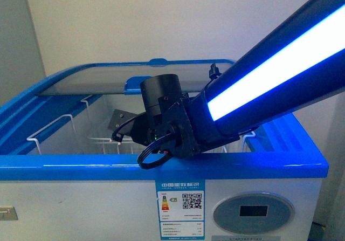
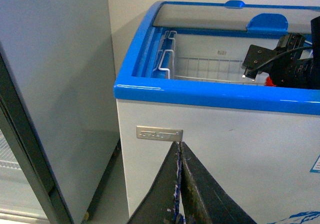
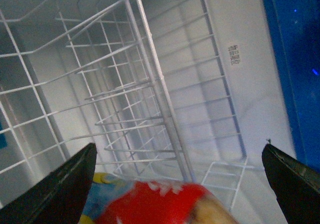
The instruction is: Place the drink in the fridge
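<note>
Already the right arm reaches over the blue rim of the fridge (image 1: 161, 168), its gripper (image 3: 180, 184) down inside the open half, above the wire baskets (image 3: 125, 98). In the right wrist view the fingers (image 3: 60, 189) stand wide apart, and the drink (image 3: 165, 204) shows between them as a blurred red label at the picture's edge. Nothing there grips it, so the hand looks released, though I cannot tell whether the bottle already rests in a basket or on the floor beneath. The left wrist view shows a speck of red by the right gripper, nothing more. The left gripper (image 2: 179, 184) hangs outside, low against the fridge's white front, its fingertips pressed together on nothing. The main risk is the way out: the open fingers sit close to the basket wires, and a careless lift could hook one or knock the bottle over. The arm also passes near the glass lid (image 1: 135, 76), which a wide swing could strike.
</note>
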Controlling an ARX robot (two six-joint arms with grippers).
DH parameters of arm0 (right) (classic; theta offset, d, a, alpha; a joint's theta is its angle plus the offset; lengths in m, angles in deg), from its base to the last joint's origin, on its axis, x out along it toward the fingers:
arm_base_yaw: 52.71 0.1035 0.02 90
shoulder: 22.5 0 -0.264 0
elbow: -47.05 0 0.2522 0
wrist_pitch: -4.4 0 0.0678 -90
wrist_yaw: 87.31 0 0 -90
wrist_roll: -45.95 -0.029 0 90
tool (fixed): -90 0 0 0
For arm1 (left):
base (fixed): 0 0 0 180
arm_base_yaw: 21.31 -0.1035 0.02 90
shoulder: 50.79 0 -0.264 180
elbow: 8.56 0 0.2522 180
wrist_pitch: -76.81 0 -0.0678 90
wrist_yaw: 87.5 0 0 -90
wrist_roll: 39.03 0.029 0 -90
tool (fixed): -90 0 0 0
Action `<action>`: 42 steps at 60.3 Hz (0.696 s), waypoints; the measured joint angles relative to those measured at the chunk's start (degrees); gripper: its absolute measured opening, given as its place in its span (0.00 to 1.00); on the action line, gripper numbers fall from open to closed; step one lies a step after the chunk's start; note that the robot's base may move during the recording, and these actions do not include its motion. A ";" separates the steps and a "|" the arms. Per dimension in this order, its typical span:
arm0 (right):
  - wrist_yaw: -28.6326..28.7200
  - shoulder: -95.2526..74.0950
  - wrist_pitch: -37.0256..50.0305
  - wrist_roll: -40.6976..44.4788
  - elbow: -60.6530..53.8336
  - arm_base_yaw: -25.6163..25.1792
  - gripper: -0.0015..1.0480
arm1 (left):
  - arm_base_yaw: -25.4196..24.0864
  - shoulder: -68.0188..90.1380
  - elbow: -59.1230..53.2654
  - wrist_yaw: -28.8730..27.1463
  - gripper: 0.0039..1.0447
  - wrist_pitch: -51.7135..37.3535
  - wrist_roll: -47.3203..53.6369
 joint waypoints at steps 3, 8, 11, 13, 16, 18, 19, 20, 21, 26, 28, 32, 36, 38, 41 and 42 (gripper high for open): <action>1.36 2.49 -1.46 -0.92 -1.84 0.04 0.93 | 0.00 0.00 0.00 0.00 0.02 0.00 0.02; 4.37 6.60 -3.74 -3.30 -4.57 0.00 0.93 | 0.00 0.00 0.00 0.00 0.02 0.00 0.02; 6.54 9.92 -5.92 -5.46 -6.62 -0.15 0.93 | 0.00 0.00 0.00 0.02 0.02 0.00 0.02; 6.91 12.07 -6.80 -7.04 -7.82 -0.44 0.93 | 0.00 0.00 0.00 0.02 0.02 0.00 0.04; 10.47 16.37 -8.35 -10.08 -10.51 -1.66 0.93 | 0.00 0.00 0.00 -0.04 0.02 0.00 0.04; 11.34 18.67 -8.76 -11.89 -12.17 -2.10 0.93 | 0.00 0.00 0.00 0.00 0.02 0.00 0.04; 11.50 19.26 -8.76 -12.26 -12.55 -2.21 0.93 | 0.00 0.00 0.00 0.00 0.02 0.00 0.04; 11.98 20.35 -8.74 -13.03 -13.31 -2.51 0.93 | 0.00 0.00 0.00 0.02 0.02 0.00 0.07; 12.11 20.90 -8.72 -13.44 -13.64 -2.64 0.93 | 0.00 0.00 0.00 0.02 0.02 0.00 0.07; 13.88 26.38 -8.13 -18.12 -17.40 -4.50 0.93 | 0.00 0.00 0.00 0.00 0.02 0.00 0.07; 14.49 28.30 -7.74 -20.35 -18.99 -5.31 0.93 | 0.00 0.00 0.00 0.00 0.02 0.00 0.07; 14.91 32.35 -6.16 -24.13 -22.80 -7.37 0.93 | 0.00 0.00 0.00 0.02 0.02 0.00 0.09; 14.97 35.65 -4.35 -27.54 -26.27 -9.70 0.93 | 0.00 0.00 0.00 0.00 0.02 0.00 0.07; 14.91 36.83 -3.48 -28.92 -27.52 -10.60 0.93 | 0.00 0.00 0.00 0.00 0.02 0.00 0.09; 14.29 38.91 -1.51 -31.19 -29.88 -12.15 0.93 | 0.00 0.00 0.00 0.00 0.02 0.00 0.09; 14.08 39.30 -1.09 -31.98 -30.34 -12.46 0.93 | 0.00 0.00 0.00 0.00 0.02 0.00 0.09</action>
